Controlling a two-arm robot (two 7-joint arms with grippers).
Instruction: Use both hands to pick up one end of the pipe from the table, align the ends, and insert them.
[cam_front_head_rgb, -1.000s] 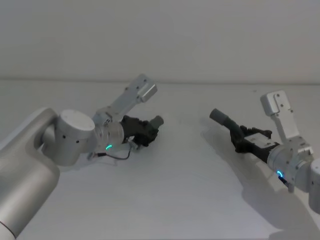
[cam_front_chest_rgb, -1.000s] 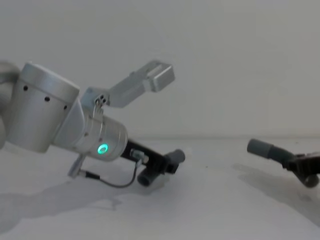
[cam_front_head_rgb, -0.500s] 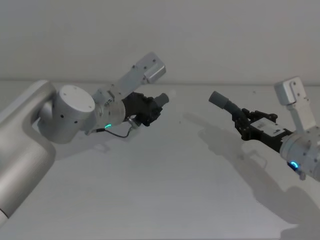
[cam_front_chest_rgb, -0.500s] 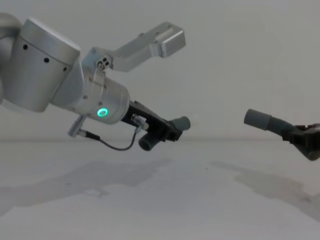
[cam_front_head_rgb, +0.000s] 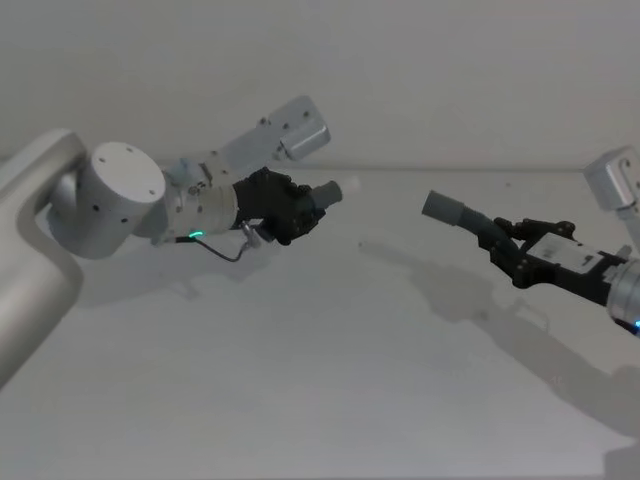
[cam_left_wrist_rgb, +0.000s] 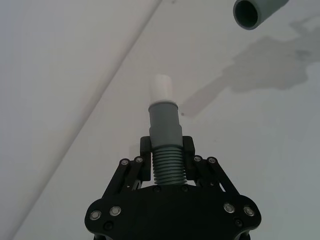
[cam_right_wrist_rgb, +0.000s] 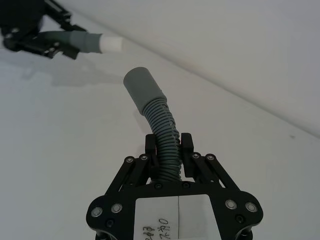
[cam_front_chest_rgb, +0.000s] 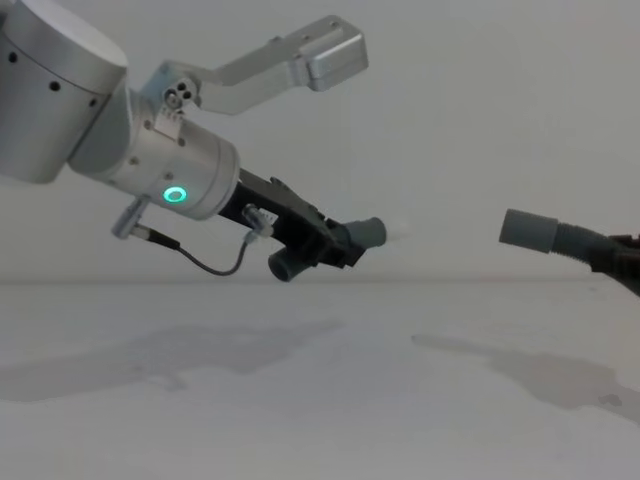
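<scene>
Both pipe pieces hang above the white table (cam_front_head_rgb: 300, 390). My left gripper (cam_front_head_rgb: 303, 207) is shut on the ribbed part of the short piece (cam_left_wrist_rgb: 167, 167). Its grey cuff (cam_front_head_rgb: 327, 194) and narrow white tip (cam_front_head_rgb: 350, 187) point toward the right arm. My right gripper (cam_front_head_rgb: 514, 246) is shut on the ribbed hose of the other piece (cam_right_wrist_rgb: 164, 131), whose plain socket cuff (cam_front_head_rgb: 441, 208) points back at the left one. The two ends face each other with a clear gap between them, the socket a little lower in the head view. The socket's open mouth (cam_left_wrist_rgb: 252, 11) shows in the left wrist view.
A plain pale wall rises behind the table's far edge (cam_front_head_rgb: 400, 168). Shadows of both arms lie on the bare tabletop (cam_front_chest_rgb: 320, 400) below them. A cable loops under the left wrist (cam_front_chest_rgb: 215, 270).
Both arms have lifted their pipe pieces off the table. The left piece rose and turned toward the right one. The right gripper drew back to the right, its socket still pointing left.
</scene>
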